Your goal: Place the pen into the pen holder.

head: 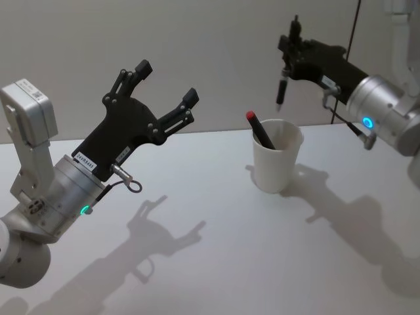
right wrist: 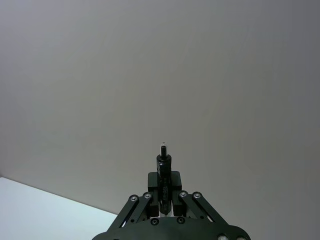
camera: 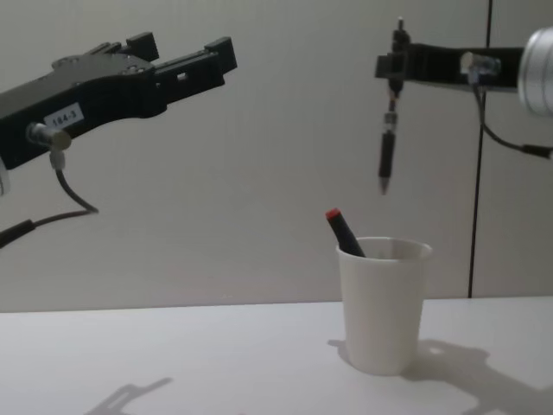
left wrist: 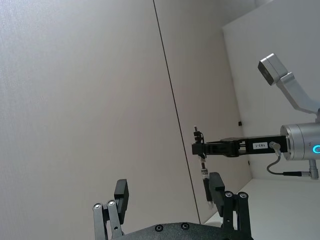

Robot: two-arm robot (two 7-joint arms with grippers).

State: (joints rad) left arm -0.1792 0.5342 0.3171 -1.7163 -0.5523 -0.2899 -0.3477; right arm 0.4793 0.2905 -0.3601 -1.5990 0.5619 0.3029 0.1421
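Note:
A slim black pen hangs tip down in my right gripper, which is shut on its upper part. The tip hovers a short way above the open mouth of the pen holder, a white paper cup standing upright on the table. From the side, the pen is clear of the cup rim. A second black pen with a red cap leans inside the cup. My left gripper is raised at the left, open and holding nothing, well away from the cup.
The white table stretches around the cup, with a plain wall behind. In the left wrist view the right gripper and the pen appear beyond my own open left gripper.

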